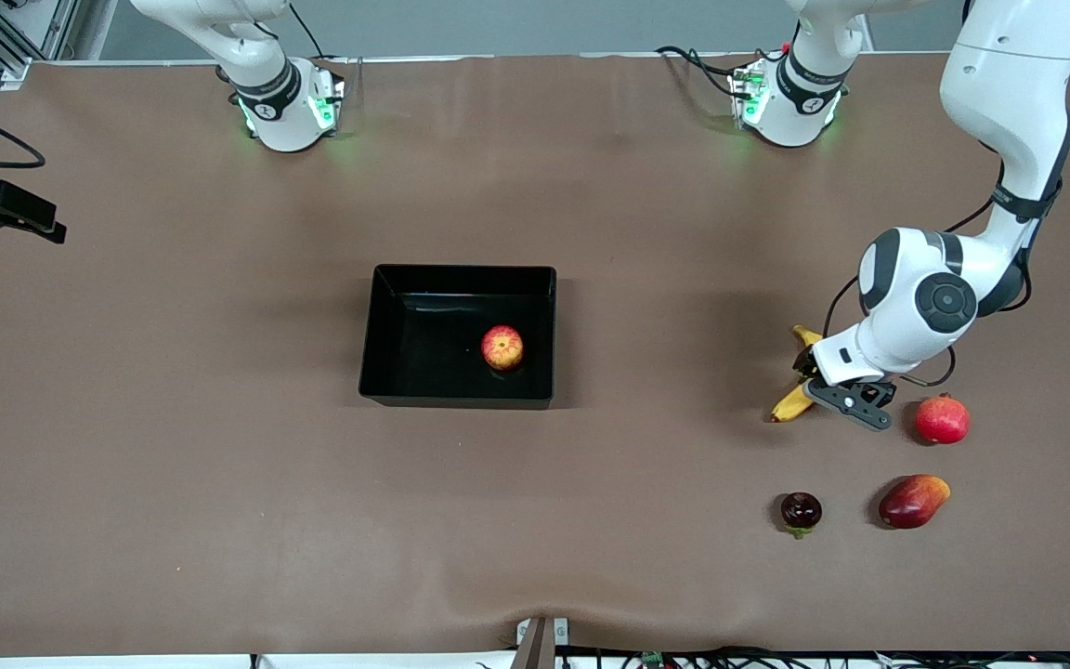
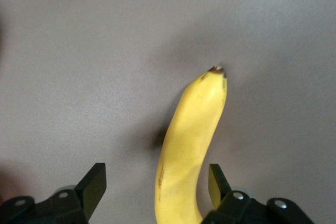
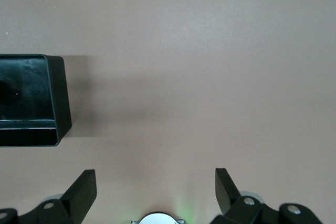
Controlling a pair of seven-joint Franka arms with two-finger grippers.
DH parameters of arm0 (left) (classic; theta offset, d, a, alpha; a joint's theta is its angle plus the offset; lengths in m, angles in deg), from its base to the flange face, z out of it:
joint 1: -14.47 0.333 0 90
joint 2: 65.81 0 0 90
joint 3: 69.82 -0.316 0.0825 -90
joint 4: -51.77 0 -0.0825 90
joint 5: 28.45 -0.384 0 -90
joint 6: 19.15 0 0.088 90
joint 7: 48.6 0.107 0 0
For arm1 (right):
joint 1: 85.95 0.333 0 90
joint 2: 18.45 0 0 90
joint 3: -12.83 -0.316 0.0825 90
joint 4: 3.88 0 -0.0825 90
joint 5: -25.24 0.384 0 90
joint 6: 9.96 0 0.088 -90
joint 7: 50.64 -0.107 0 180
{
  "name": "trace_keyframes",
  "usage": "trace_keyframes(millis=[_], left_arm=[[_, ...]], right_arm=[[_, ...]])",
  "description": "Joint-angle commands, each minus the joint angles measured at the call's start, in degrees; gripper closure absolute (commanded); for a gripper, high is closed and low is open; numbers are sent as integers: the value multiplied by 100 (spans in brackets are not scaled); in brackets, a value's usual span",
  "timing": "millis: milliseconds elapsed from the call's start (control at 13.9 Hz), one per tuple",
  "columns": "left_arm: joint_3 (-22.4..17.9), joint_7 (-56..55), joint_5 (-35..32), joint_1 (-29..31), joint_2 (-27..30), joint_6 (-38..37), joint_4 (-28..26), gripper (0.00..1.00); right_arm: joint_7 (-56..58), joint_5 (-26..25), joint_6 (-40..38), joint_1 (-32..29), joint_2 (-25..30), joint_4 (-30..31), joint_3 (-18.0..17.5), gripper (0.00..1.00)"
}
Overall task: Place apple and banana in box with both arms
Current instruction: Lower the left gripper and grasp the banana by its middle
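Apple [image 1: 502, 347] sits in the black box [image 1: 457, 279], mid-table. Banana [image 1: 793, 401] lies on the table toward my left arm's end, just beside a red pomegranate [image 1: 943, 419]. My left gripper [image 2: 157, 187] is coming down to the banana with fingers [image 2: 92, 184] apart, still above it; not clamped. My right gripper [image 3: 156, 188] waits up over bare table near its base, jaws wide, holding nothing. A mango [image 1: 912, 501] and a dark mangosteen [image 1: 801, 511] lie nearer the front camera.
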Motion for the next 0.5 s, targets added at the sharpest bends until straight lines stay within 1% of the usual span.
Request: trace_keyframes(millis=[0, 216, 288, 361, 433], left_arm=[[33, 105, 4, 59, -156, 161, -52, 13], [33, 105, 4, 50, -244, 161, -87, 13], [33, 123, 4, 50, -279, 161, -87, 23], [33, 123, -5, 41, -288, 161, -87, 48], [33, 105, -5, 24, -279, 161, -87, 77]], right_arm=[[-51, -18, -58, -94, 31, -33, -19, 0], [-94, 18, -75, -120, 31, -33, -19, 0], [-68, 35, -84, -182, 31, -33, -19, 0], [-51, 131, -84, -269, 22, -33, -28, 0], [-24, 393, -93, -340, 22, -25, -10, 0]])
